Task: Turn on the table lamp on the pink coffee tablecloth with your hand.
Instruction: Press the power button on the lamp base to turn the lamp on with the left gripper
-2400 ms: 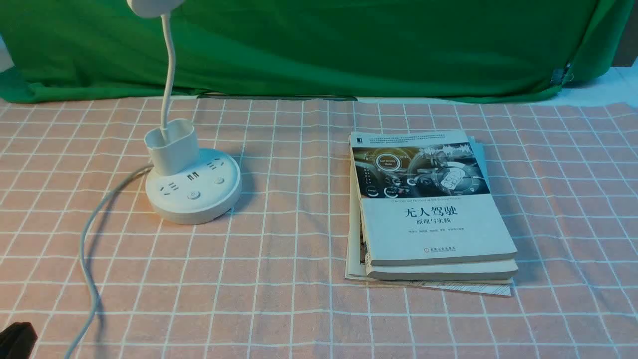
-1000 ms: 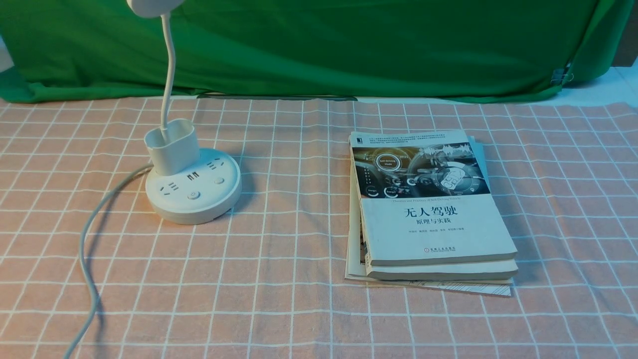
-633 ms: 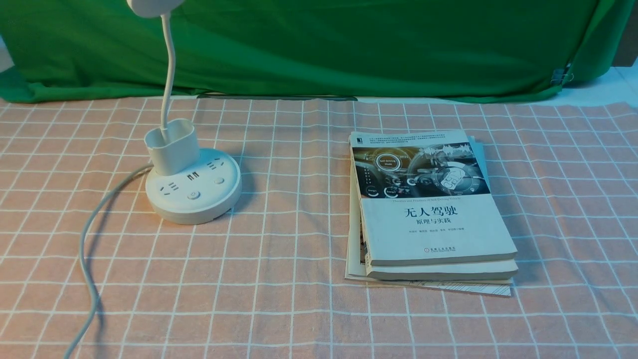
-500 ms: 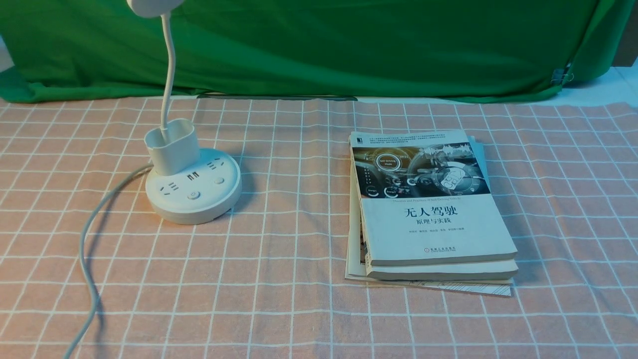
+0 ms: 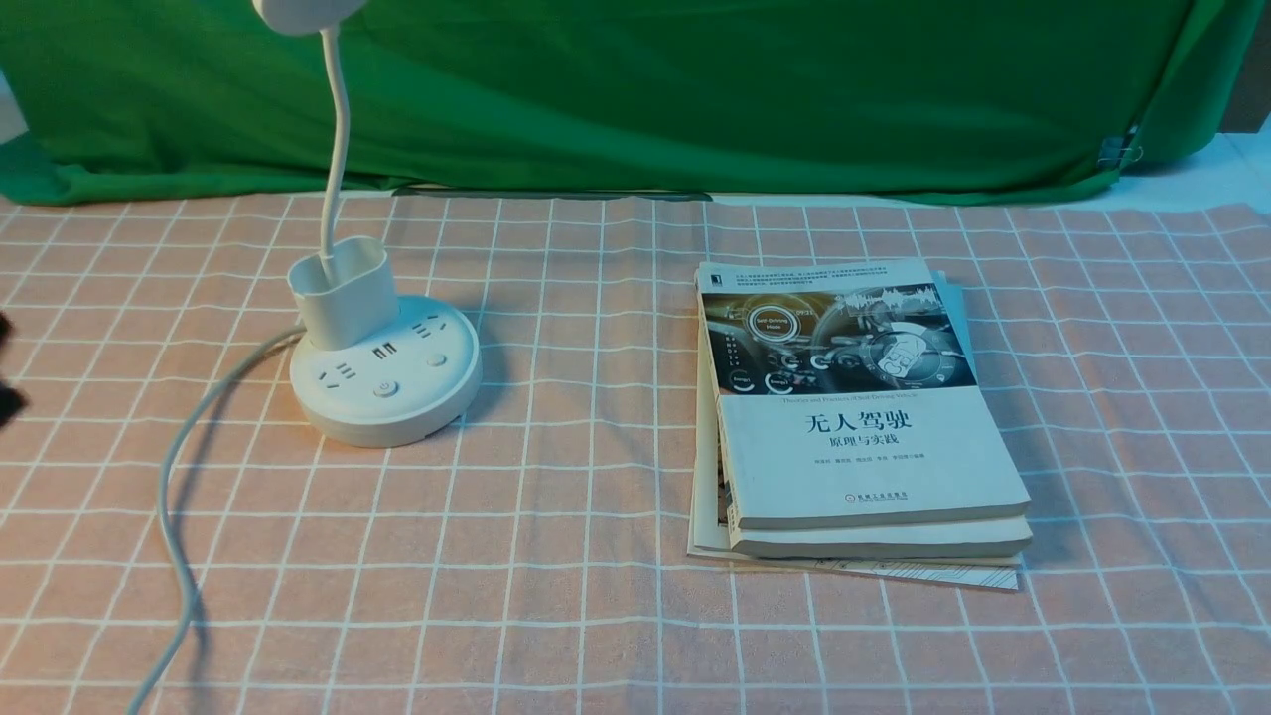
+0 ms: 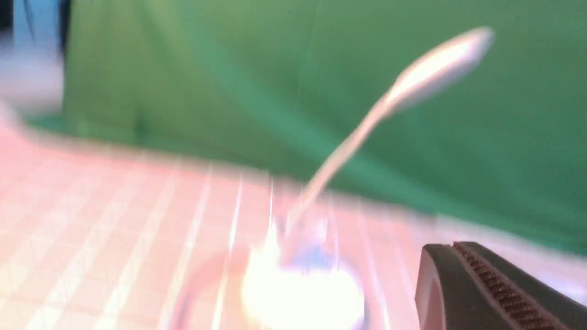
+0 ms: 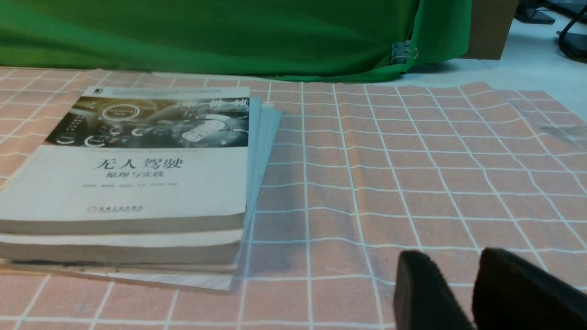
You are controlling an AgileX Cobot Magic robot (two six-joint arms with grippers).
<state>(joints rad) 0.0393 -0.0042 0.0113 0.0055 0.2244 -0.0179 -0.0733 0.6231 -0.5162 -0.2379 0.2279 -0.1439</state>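
Table lamp (image 5: 382, 387) stands on the left half of the pink coffee tablecloth (image 5: 556, 516), its round white base flat on the grid, with sockets and two small buttons (image 5: 385, 389) on the top face. A cup-like holder (image 5: 343, 293) rises from the back of the base, and the thin neck (image 5: 338, 129) climbs out of it to a head (image 5: 298, 12) that the front view cuts off, so I cannot tell whether it is lit. The grey cord (image 5: 174, 497) leaves the base on its left and curves toward me across the cloth. My left hand (image 5: 6, 369) shows only as two dark tips at the far left edge of the front view, beyond the cord and well apart from the base. My left wrist view is badly blurred, yet one finger (image 6: 495, 288) is plain there with its ribbed inner face bare and nothing against it; the hand is spread and empty. My right hand (image 7: 458, 254) appears only in its own wrist view, low over bare cloth to the right of the books (image 5: 854, 417). Its two fingers (image 7: 426, 293) are partly open with a gap between them, gripping nothing. These books lie stacked flat on the right half of the cloth, well apart from the lamp. A green backdrop (image 5: 695, 89) hangs behind, and a pale strip of counter (image 5: 1221, 179) shows past the cloth's far right corner.
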